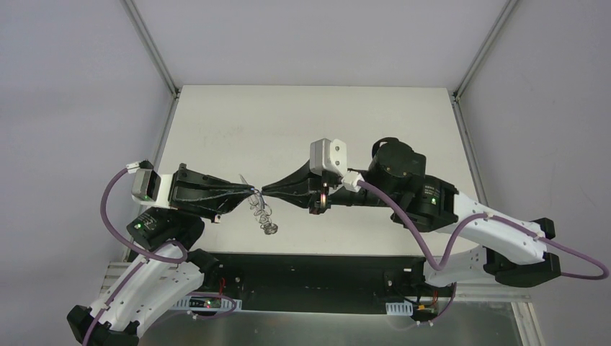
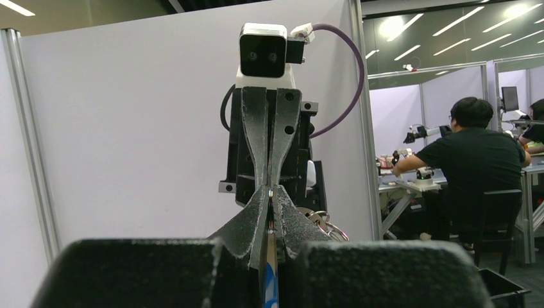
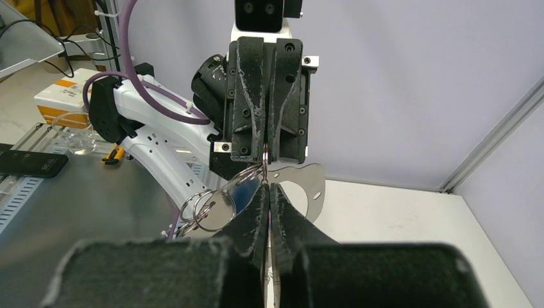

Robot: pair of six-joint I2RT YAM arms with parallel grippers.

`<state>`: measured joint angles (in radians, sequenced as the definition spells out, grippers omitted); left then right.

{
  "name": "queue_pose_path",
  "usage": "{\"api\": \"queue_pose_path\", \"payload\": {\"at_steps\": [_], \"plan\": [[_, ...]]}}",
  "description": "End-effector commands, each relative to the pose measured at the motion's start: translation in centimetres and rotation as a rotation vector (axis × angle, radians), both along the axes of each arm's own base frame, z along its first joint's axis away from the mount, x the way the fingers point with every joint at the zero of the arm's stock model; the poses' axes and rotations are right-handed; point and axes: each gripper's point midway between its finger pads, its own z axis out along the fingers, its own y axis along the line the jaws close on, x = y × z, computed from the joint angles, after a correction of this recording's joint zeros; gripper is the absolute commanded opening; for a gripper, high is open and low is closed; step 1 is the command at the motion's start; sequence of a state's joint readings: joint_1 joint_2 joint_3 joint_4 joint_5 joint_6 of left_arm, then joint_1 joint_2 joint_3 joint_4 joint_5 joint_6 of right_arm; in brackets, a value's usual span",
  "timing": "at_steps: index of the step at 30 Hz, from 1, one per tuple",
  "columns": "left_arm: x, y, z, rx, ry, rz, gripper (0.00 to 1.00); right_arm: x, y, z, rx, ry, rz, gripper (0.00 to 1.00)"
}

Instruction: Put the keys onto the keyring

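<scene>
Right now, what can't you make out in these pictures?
- Left wrist view: most of the blue key, sunk between the left gripper's fingers.
- Right wrist view: what the right gripper pinches; its own fingers cover it.
- Top view: whether the key is on the keyring; too small, partly behind the fingertips.

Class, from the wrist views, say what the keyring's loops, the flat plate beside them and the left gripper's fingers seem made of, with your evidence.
The keyring looks like polished metal wire: silvery, mirror-bright glints. The flat plate seems thin sheet metal: pale even shine, sharp cut edges. The left gripper has fingers of matte black plastic or rubber, unclear which: rough, grey-scuffed, no gloss.
</scene>
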<state>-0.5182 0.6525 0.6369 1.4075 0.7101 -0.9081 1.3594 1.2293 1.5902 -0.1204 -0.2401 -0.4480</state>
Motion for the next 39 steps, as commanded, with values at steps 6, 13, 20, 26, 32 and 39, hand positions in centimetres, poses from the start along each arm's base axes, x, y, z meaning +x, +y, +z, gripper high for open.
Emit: {"api": "queue_pose_path", "payload": {"at_steps": [6,13,20,26,32,39], "plan": [[-2.5,1.3,2.3,-0.069,-0.092,-0.026,0.0,-1.1,-0.3,-0.8,0.006,-0.042,0.06,0.0],[-2.2,1.2,2.4,-0.065,-0.087,-0.029,0.0,-1.2,-0.4,-2.3,-0.026,-0.082,0.072,0.0],[-2.0,1.0,2.4,-0.059,-0.078,-0.034,0.0,-0.3,-1.1,-2.3,-0.008,-0.084,0.012,0.27],[-1.9,0.9,2.3,-0.051,-0.075,-0.038,0.0,0.4,-3.0,-1.1,0.051,-0.08,-0.055,0.38],[-2.3,0.5,2.2,-0.018,-0.076,-0.072,0.0,0.4,-4.2,-0.7,0.063,-0.057,-0.068,0.43],[-3.4,0.1,2.5,0.052,-0.035,-0.19,0.0,-0.9,-5.2,-0.8,-0.015,0.002,-0.015,0.45]]}}
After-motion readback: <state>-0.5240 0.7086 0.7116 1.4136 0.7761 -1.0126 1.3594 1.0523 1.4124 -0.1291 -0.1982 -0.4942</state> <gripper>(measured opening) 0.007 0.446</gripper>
